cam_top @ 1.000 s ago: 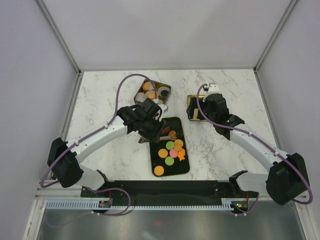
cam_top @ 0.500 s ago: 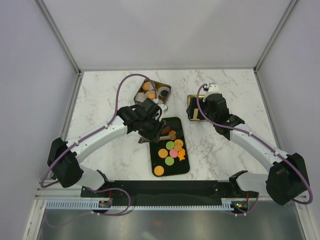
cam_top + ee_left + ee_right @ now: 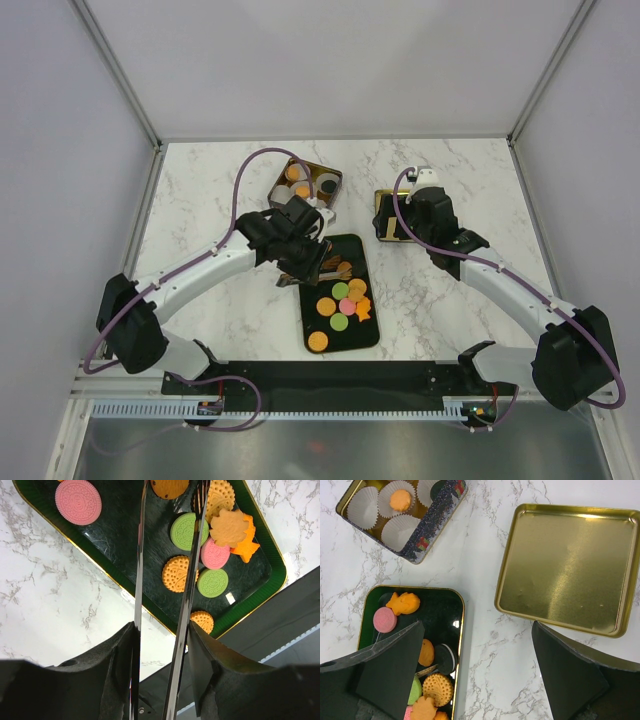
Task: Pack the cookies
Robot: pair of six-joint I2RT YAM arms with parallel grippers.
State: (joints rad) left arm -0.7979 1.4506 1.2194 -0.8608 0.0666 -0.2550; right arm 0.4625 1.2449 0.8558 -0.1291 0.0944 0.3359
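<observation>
The cookies (image 3: 341,300) lie on a dark green tray (image 3: 362,336) in the middle of the table. My left gripper (image 3: 303,256) hovers over the tray's far end, shut on thin metal tongs (image 3: 187,605). The tong blades reach past a green cookie (image 3: 184,530) and straddle an orange-brown cookie (image 3: 170,486) at their tips; I cannot tell whether they touch it. My left gripper (image 3: 165,680) squeezes the blades. My right gripper (image 3: 480,675) is open and empty over bare marble between the tray (image 3: 440,611) and a gold lid (image 3: 567,567).
A tin (image 3: 331,196) with white paper cups stands behind the tray; one cup holds an orange cookie (image 3: 400,500), another a dark one. The gold lid (image 3: 387,231) lies right of the tray under the right wrist. Grey walls enclose the table.
The left arm has stayed still over the tray's far end. The right arm has not moved.
</observation>
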